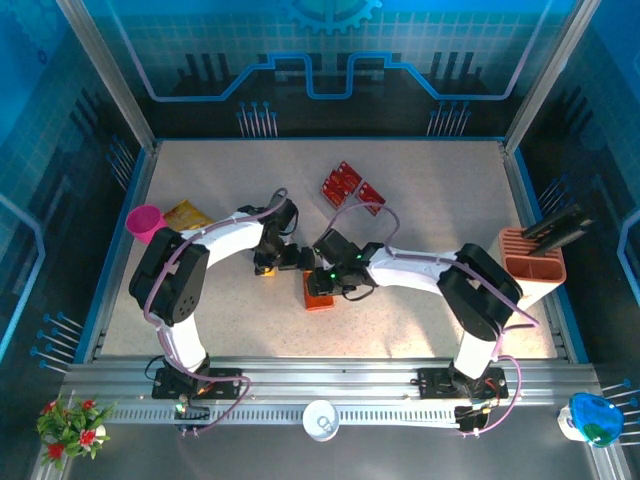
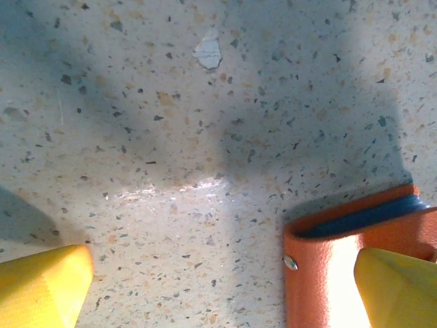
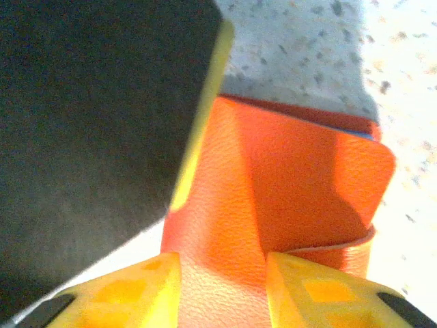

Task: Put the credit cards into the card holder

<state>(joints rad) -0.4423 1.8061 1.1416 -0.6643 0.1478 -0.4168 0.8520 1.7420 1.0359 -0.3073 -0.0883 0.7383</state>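
Speckled beige tabletop [image 1: 430, 330], fenced by blue panelled walls, carries everything.

Two white arms rise from bases at the bottom of the overhead frame. The left arm [image 1: 170, 280] arches up and sweeps right, and the right arm [image 1: 470, 285] sweeps left. Their wrists almost meet at mid-frame.

One tall orange slotted rack [image 1: 533, 265] stands at the right edge. One pink plastic cup [image 1: 145, 222] sits at the left, with one yellow-orange snack bag [image 1: 188, 214] just beside it.

One small orange-red leather card holder [image 1: 318, 293] lies at the centre, under the right wrist. The glossy red rectangular credit cards [image 1: 342, 183] lie above it in the frame, well apart from it. Two seem to overlap and a third sits just to their right, though the count is hard to make out.

In its wrist view the left gripper [image 2: 218, 287] hangs over the table with its yellow fingers spread wide. The lower-right finger is over the holder's corner. This view also shows the holder's blue inner edge and a metal rivet [image 2: 290, 262].

In its wrist view the right gripper [image 3: 223, 287] has its yellow fingers partly apart. They are over the holder's face, with no visible pinch. A curled fold shows at the holder's right side. A dark bulk with a yellow edge [image 3: 102, 123] fills the upper left and overlaps the holder's left side.
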